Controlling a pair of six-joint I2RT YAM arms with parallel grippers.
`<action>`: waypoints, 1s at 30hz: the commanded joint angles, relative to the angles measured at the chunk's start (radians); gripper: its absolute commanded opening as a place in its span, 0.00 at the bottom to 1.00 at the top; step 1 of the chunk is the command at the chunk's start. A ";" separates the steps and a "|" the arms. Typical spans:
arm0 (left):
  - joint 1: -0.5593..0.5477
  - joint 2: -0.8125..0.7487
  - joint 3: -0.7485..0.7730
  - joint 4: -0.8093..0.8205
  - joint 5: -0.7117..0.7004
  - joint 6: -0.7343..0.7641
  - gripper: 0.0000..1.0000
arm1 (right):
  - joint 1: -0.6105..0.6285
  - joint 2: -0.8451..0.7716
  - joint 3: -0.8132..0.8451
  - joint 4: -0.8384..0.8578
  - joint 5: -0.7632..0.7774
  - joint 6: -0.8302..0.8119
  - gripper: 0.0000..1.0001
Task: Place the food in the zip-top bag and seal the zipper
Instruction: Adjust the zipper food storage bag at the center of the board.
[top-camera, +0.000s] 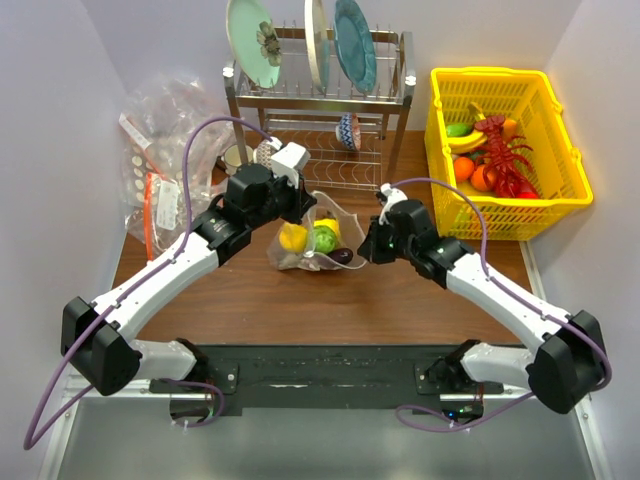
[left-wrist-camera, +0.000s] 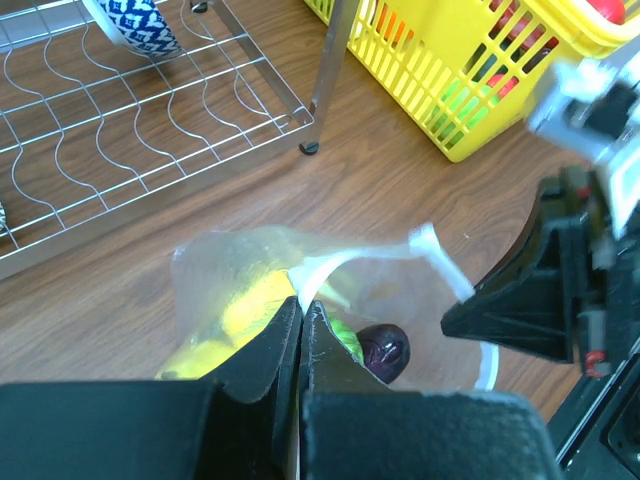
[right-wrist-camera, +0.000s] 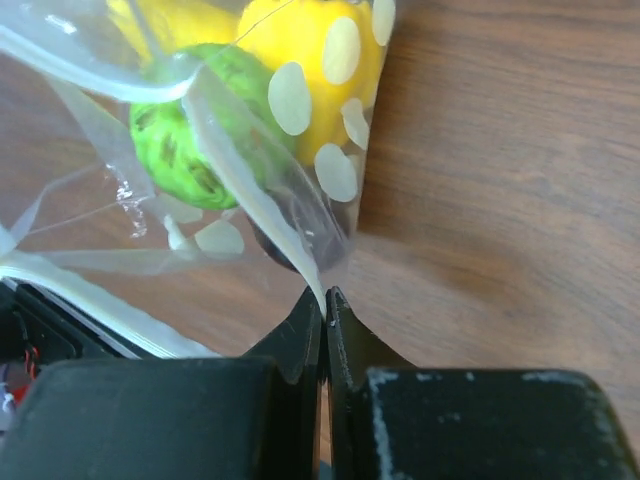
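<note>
My left jaws are shut tight on one edge of the zip-top bag (top-camera: 330, 215). My right jaws pinch its other side. The bag sits on the worktop (top-camera: 300, 300), just in front of the dish rack (top-camera: 320, 100). Inside it I see a yellow toy (top-camera: 292, 238), a green toy (top-camera: 324, 239) and a purple toy (top-camera: 342, 255). The white zipper (left-wrist-camera: 370, 250) bends away from my left jaws. A yellow basket (top-camera: 500, 215) stands right of the rack.

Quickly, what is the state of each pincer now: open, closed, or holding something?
Left pincer: closed, holding the bag by its edge.
Right pincer: closed, holding the bag by its edge.
</note>
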 joint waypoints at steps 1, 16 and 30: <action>0.001 -0.032 0.043 0.042 0.002 -0.007 0.00 | 0.001 -0.008 0.311 -0.099 0.049 -0.059 0.00; 0.001 -0.080 0.038 0.048 -0.001 -0.002 0.00 | 0.000 0.139 0.568 -0.303 0.278 -0.154 0.00; 0.001 -0.048 0.049 0.034 -0.005 -0.004 0.00 | 0.001 0.149 0.463 -0.254 0.189 -0.120 0.02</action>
